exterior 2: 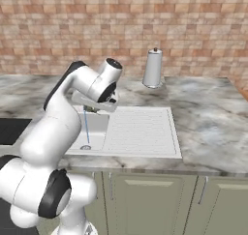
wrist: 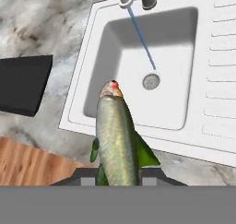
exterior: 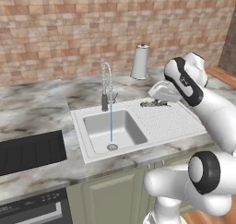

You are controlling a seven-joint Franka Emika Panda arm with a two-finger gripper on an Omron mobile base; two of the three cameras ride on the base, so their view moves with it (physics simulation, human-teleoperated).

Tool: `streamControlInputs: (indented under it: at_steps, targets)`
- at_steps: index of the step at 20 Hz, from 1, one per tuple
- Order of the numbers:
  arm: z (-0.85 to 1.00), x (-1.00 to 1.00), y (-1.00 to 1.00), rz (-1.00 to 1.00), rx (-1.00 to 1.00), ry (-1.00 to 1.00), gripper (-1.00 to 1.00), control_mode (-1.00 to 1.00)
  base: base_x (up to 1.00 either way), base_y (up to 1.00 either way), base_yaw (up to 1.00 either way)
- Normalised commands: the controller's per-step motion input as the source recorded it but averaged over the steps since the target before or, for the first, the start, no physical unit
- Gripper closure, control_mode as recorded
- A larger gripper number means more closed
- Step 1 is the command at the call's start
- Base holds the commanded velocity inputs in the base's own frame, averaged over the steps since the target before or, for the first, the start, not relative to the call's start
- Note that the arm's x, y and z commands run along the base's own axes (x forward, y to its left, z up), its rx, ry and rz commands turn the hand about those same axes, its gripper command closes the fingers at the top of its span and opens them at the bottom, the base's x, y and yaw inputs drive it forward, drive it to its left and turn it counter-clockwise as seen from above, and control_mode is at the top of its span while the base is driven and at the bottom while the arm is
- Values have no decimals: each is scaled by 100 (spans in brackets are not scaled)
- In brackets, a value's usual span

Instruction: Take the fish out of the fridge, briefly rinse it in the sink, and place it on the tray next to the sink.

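From the left base view I have the fish (exterior: 155,103) carried at the end of the arm, over the ribbed drainboard (exterior: 173,121) just right of the basin of the sink (exterior: 92,147). The tap (exterior: 107,87) is running: a thin stream drops straight to the drain. The tray (exterior: 30,151) lies on the surface (exterior: 32,103) to the left, apart from the sink. To rinse well I judge I must carry the fish left and a little down, into that stream, not merely over the basin.

From the right base view the arm covers most of the pincer (exterior 2: 92,108); the hand hangs at the basin's far edge, beside the water line. I would keep the hand clear of the tap's coil as I move across, since the two look close here.

In the hand view the pincer (wrist: 118,178) is clamped on the fish (wrist: 116,135) around its middle, the fingers (wrist: 87,180) pressing its sides, and the head points out toward the basin. The stream falls beyond the head, near the drain (wrist: 150,81). I would push forward along the fish's own length until the water strikes its body, hold it low enough that it does not splash over the rim, and keep the grip firm, because a wet, slender fish held by its middle may slip or swing. The tray (wrist: 23,82) shows at the left, past the sink's edge.
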Motion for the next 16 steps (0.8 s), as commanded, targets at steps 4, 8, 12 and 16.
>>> streamControlInputs:
  at_steps: [4, 8, 12, 16]
  targets:
    - [-46, 68, 9, 17, 1, 5, 100, -100, 0, 0, 0]
    - [-25, 48, 0, 17, 3, 0, 100, -100, 0, 0, 0]
    - [-42, 23, 22, 20, 2, 0, 100, -100, 0, 0, 0]
    - [-35, 20, 38, 11, 1, 0, 100, -100, 0, 0, 0]
